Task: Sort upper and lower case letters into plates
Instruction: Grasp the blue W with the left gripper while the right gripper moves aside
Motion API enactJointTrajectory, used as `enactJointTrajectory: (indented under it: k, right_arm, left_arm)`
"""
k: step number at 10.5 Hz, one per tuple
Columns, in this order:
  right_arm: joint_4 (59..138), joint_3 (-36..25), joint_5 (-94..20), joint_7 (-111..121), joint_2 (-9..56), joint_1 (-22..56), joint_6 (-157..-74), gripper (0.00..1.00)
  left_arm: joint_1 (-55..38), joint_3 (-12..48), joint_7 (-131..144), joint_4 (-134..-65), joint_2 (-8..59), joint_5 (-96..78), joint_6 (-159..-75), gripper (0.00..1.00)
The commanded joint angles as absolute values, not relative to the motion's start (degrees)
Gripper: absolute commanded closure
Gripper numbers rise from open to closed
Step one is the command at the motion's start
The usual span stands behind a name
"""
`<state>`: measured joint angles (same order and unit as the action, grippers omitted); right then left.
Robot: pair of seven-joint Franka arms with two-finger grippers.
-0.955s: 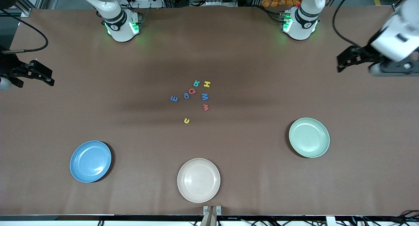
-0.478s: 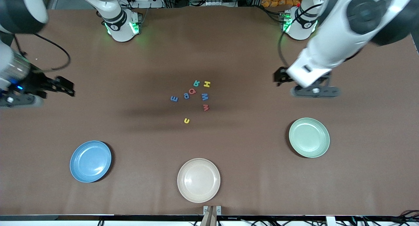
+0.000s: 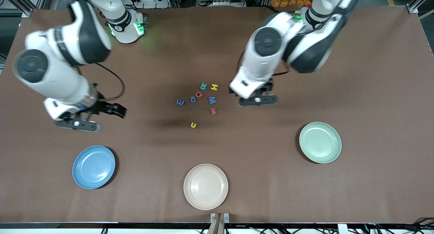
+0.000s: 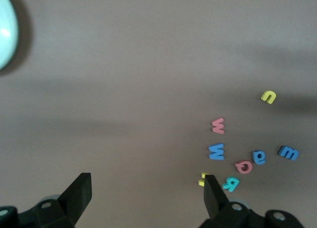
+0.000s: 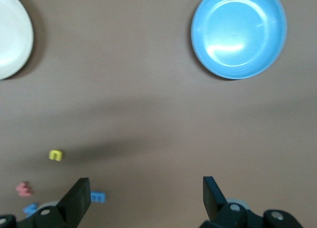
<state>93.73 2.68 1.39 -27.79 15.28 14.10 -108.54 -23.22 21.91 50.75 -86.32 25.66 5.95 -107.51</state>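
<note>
Several small letters lie in a loose cluster mid-table: teal R [image 3: 202, 86], yellow H [image 3: 214, 87], blue M [image 3: 212, 100], red w [image 3: 213, 111] and yellow n [image 3: 193, 125] among them. The blue plate [image 3: 94, 167] and the mint green plate [image 3: 320, 142] lie nearer the front camera, both with nothing in them. My left gripper [image 3: 256, 98] hangs open over bare table beside the cluster, toward the left arm's end. In the left wrist view one of its fingers [image 4: 214, 198] partly hides the yellow H [image 4: 202, 179]. My right gripper [image 3: 77, 122] hangs open over bare table, the blue plate [image 5: 238, 32] ahead of it.
A cream plate [image 3: 205, 186] lies near the front edge, between the blue and green plates. Brown paper covers the table. Both arm bases stand along the edge farthest from the front camera.
Both arms have swung in from the table's ends toward the middle, the left one up to the letter cluster. Letters and plates have not moved.
</note>
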Motion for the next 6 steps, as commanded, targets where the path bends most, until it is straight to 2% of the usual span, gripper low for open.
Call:
enactJointTrajectory:
  k: [1,4,6]
  right_arm:
    - [91.2,2.4,2.5,-37.2,21.2,19.2,-112.5,0.00]
    - [85.6,2.2,1.9,-39.1,28.6,18.9,-114.2,0.00]
    - [84.5,2.0,1.8,-38.6,30.8,16.7,-114.3,0.00]
  left_arm:
    - [-26.8,21.6,56.7,-85.2,31.1,7.8,-111.5,0.00]
    - [-31.1,21.7,63.3,-85.3,37.4,12.7,-117.0,0.00]
    - [-33.5,21.6,68.0,-85.3,41.7,16.0,-122.3,0.01]
